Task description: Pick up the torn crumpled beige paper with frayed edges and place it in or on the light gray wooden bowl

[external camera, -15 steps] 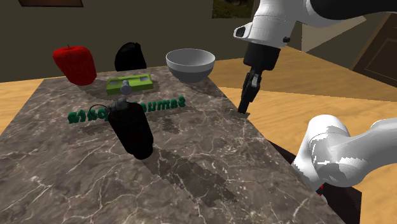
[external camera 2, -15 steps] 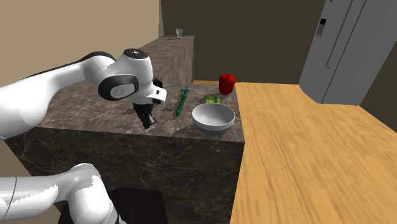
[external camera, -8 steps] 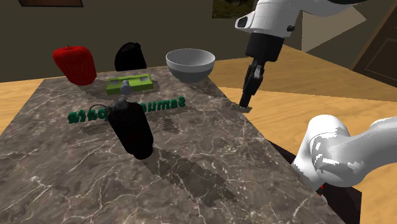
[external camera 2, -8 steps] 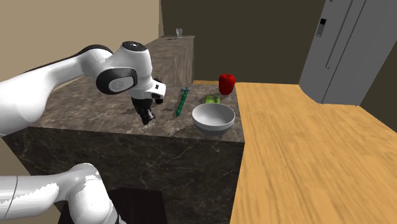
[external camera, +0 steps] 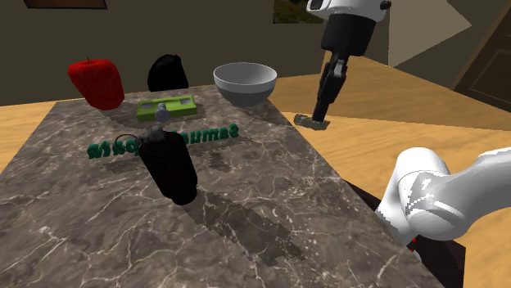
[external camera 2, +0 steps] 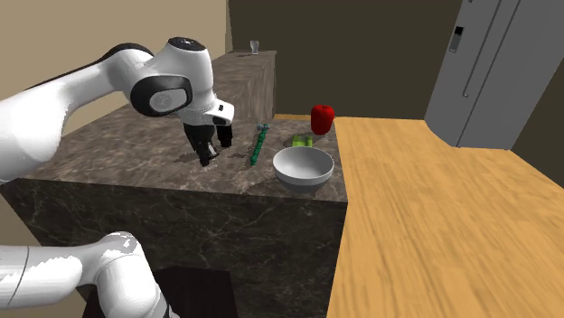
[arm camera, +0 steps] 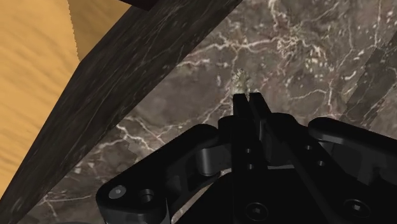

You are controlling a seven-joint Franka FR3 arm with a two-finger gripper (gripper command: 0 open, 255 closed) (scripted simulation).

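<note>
Black two-finger gripper (external camera: 318, 113), upper right of shoulder view: fingers closed on a small crumpled beige paper scrap (external camera: 311, 121). Light grey round bowl (external camera: 245, 83) stands to its left on the dark marble counter (external camera: 246, 196).

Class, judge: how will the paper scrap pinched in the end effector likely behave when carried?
The paper scrap probably weighs almost nothing: the end effector holds it by a fingertip pinch. Its frayed, crumpled edge suggests it crushes easily and might slip.

Shoulder view: a dark marble counter (external camera: 246, 204) carried a grey bowl (external camera: 245, 83) at one o'clock, a red fruit (external camera: 96, 82) at eleven, a black bottle (external camera: 169, 168) centrally.
</note>
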